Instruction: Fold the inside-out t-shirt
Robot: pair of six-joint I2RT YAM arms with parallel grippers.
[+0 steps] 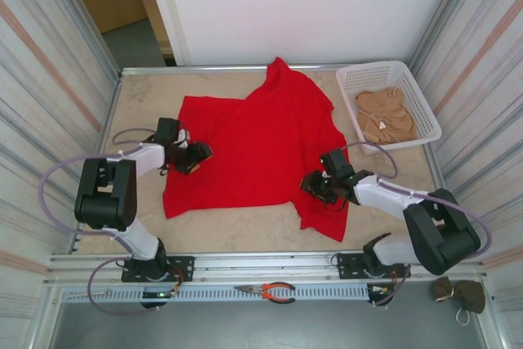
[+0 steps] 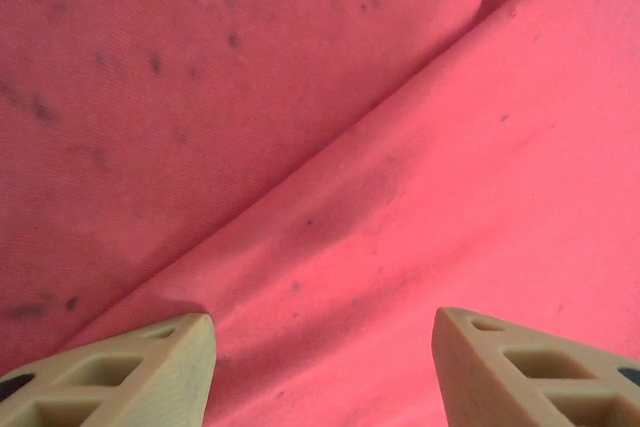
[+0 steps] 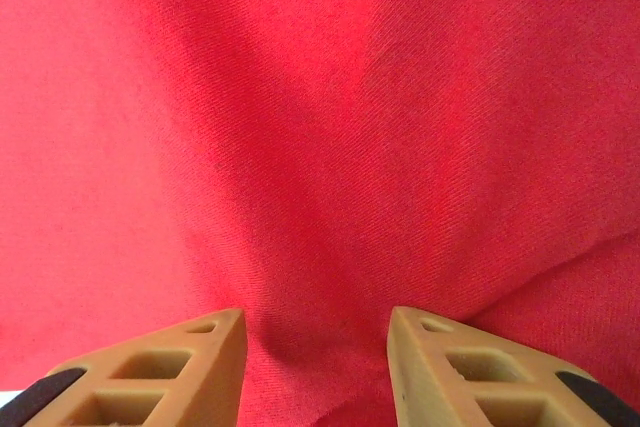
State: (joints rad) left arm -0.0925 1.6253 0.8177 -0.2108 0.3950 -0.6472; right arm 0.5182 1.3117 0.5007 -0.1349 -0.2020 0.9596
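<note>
Red t-shirt [image 1: 253, 136] lying flat, grab step. Left gripper [image 2: 322, 319] gaping wide, right gripper [image 3: 316, 314] narrow round bunched cloth, hold unclear. Needing firm pinches next.

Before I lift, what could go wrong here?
1. The shirt puckers inside the right gripper, but I cannot tell if it is really pinched, so it may slip out.
2. The left gripper stands open over a crease, so lifting now would probably bring it up empty.
3. The shirt's edge lies close to the basket and might snag on it.
</note>
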